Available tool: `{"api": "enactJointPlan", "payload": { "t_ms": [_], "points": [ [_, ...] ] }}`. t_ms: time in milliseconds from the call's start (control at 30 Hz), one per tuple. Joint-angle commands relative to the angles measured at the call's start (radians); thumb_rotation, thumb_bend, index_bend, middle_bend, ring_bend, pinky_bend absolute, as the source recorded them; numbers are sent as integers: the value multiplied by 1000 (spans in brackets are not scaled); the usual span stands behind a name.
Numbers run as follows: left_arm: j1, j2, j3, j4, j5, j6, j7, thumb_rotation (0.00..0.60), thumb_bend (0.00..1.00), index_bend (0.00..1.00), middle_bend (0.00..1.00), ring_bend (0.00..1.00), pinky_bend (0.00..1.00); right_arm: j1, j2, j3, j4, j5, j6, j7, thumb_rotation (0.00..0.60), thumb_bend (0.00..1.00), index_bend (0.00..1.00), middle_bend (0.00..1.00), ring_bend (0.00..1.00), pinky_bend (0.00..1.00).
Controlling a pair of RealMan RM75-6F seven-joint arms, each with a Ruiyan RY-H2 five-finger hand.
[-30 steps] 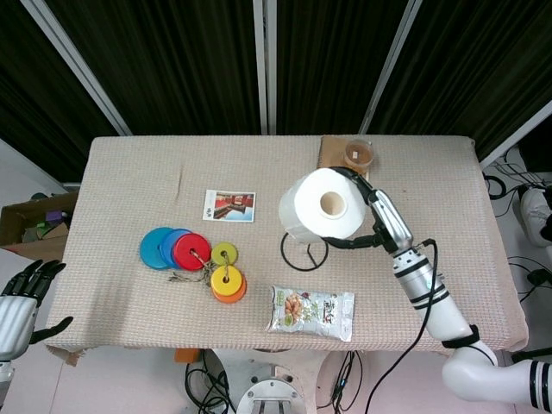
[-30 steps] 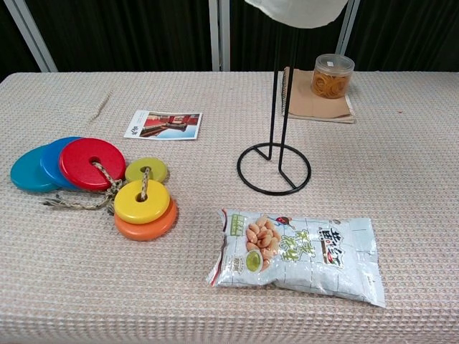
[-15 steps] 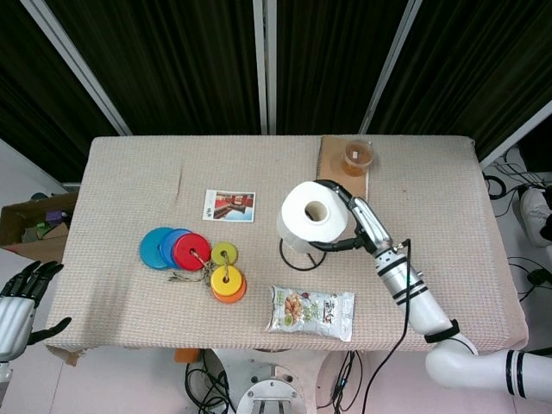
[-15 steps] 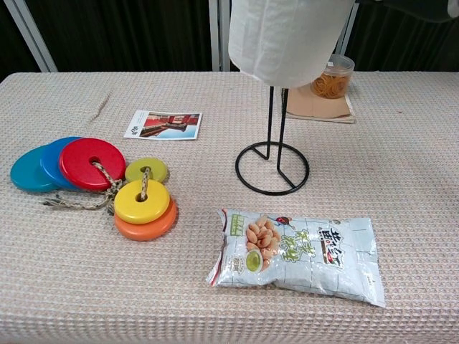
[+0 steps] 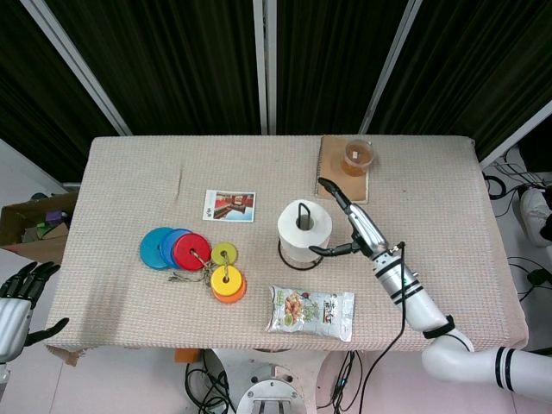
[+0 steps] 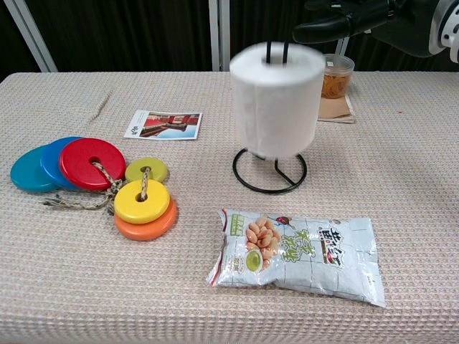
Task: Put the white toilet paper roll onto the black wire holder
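Observation:
The white toilet paper roll (image 5: 304,226) stands upright on the black wire holder (image 5: 287,260), whose wire loop shows through the roll's core. In the chest view the roll (image 6: 276,100) is blurred and hangs slightly above the holder's base ring (image 6: 270,188). My right hand (image 5: 347,226) is just right of the roll, its fingers spread and off the paper; the chest view shows that hand (image 6: 344,18) above and right of the roll. At the lower left, beyond the table edge, my left hand (image 5: 19,297) is empty, fingers apart.
A snack bag (image 5: 310,311) lies in front of the holder. Coloured discs on a cord (image 5: 194,254) sit to the left, and a photo card (image 5: 230,205) behind them. A jar (image 5: 358,155) on a brown board stands at the back right.
The roll came down over the holder's wire and left my right hand, which opened and moved down. The left hand stayed where it was.

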Motion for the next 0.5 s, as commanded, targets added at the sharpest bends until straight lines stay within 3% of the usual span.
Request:
{"api": "enactJointPlan", "payload": {
  "t_ms": [33,133,200,400,500],
  "points": [
    [0,-1,0,-1,1,0,2,600,59,141,149,101,209,-16,11,-6,-2,-22,14,12,600,0,0,0,0,0],
    [1,-1,0,-1,1,3,2,600,59,141,150,101,209,-49,46,-36,-2,-95,56,-7,600,0,0,0,0,0],
    [2,-1,-1,0,-1,4,0,600,59,141,150,101,209,-85,93,-83,13,-178,103,-84,600,0,0,0,0,0],
    [-1,-3,-5,8,-6,1,-8,600,59,141,149,101,209,-285,233,-256,63,-340,336,-600,600,0,0,0,0,0],
    [-2,-8,-7,17,-11,-4,-15,600,59,141,150,101,209,-415,229,-315,102,-354,486,-700,600,0,0,0,0,0]
  ]
}}
